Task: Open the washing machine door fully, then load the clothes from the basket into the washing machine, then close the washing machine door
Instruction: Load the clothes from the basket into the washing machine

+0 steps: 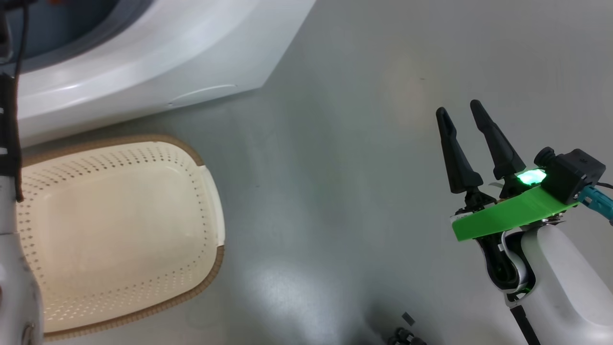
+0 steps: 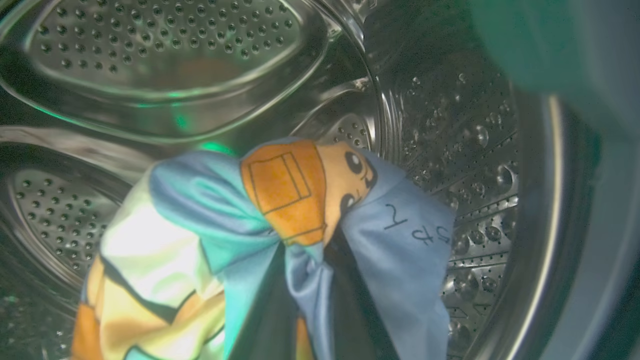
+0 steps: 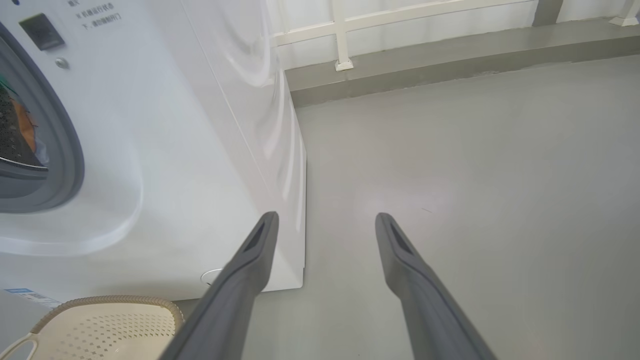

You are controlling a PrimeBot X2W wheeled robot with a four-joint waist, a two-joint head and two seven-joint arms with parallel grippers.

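Observation:
My left gripper (image 2: 316, 260) is inside the washing machine's steel drum (image 2: 165, 50), shut on the clothes (image 2: 280, 200), a light blue garment with an orange bear print that drapes over its dark fingers. The white washing machine (image 1: 143, 57) stands at the upper left of the head view, with its grey seal (image 3: 70, 150) showing in the right wrist view. The cream basket (image 1: 115, 230) sits on the floor in front of it with nothing inside. My right gripper (image 1: 458, 107) hangs open over bare floor to the right, holding nothing. The washing machine door is out of view.
My pale left forearm (image 1: 14, 268) with a dark cable runs up the left edge of the head view toward the machine. A white railing (image 3: 345, 35) on a raised grey kerb lies beyond the machine. Grey floor (image 1: 335, 167) spreads right of the basket.

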